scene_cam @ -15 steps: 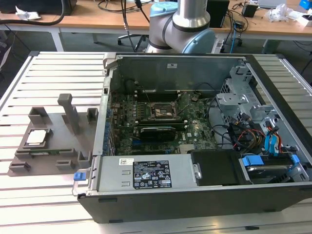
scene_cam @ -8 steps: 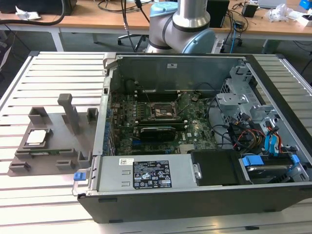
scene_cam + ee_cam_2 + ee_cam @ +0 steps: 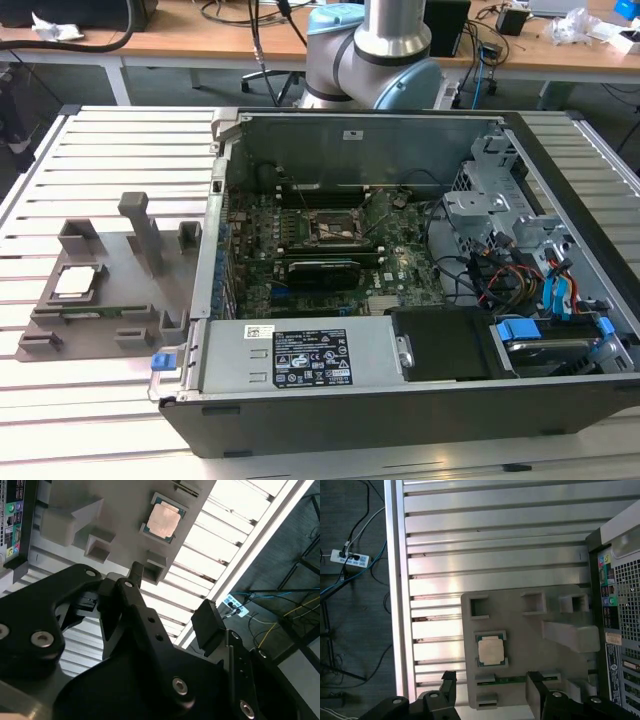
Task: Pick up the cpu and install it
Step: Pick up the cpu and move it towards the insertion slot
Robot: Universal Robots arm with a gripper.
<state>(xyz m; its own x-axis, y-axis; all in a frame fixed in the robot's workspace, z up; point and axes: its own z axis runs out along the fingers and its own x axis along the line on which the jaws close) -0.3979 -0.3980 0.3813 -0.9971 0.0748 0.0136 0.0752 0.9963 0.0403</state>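
The cpu (image 3: pixel 80 282) is a small square chip with a pale metal top. It lies flat in a recess of the grey plastic tray (image 3: pixel 120 272) at the exterior view's left, outside the computer case (image 3: pixel 400 400). In both wrist views my gripper (image 3: pixel 492 682) (image 3: pixel 172 600) hangs open above the tray with nothing between its black fingers (image 3: pixel 449 680). The cpu (image 3: pixel 490 649) (image 3: pixel 164 521) sits a short way beyond the fingertips and apart from them. The black square socket (image 3: pixel 335 228) sits mid-motherboard inside the open case.
One upright post and several block-shaped holders rise from the tray (image 3: pixel 520 630). The case wall (image 3: pixel 615 605) stands right beside the tray. Everything rests on a slatted aluminium table (image 3: pixel 100 140); beyond its edge lie the floor and cables (image 3: pixel 350 560).
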